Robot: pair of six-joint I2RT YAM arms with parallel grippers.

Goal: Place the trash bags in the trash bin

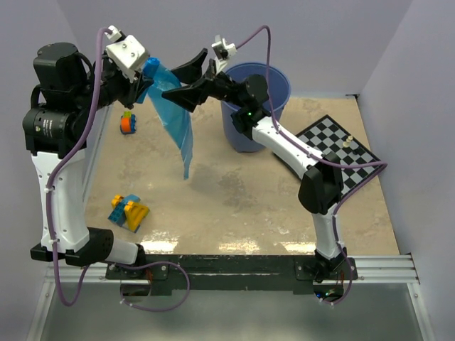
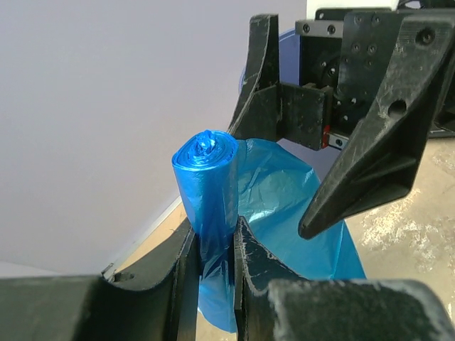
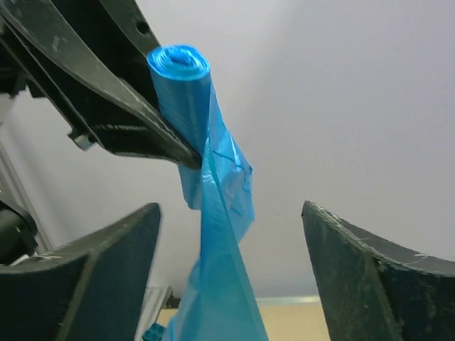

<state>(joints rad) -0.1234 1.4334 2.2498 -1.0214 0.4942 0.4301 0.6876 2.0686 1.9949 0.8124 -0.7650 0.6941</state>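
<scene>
Looking across the mottled beige tabletop (image 1: 234, 192), the biggest thing I see is the round, tapered blue plastic trash bin (image 1: 242, 133), standing upright at the far side with the right arm reaching across in front of it. A flat black-and-white chessboard (image 1: 341, 153) lies to its right. The thin, shiny bright-blue film trash bags (image 2: 206, 185) are a tight roll held up in the air left of the bin, well clear of it. One crinkled, translucent sheet has unrolled and hangs down toward the table. The left gripper (image 2: 215, 227) is clamped on the lower part of the roll, its black fingers pressed against both sides. The right gripper (image 3: 229, 213) is spread wide with the hanging film between its fingers, touching neither in its own wrist view. Small, hard, coloured toy blocks (image 1: 128, 211) sit on the table's left side.
</scene>
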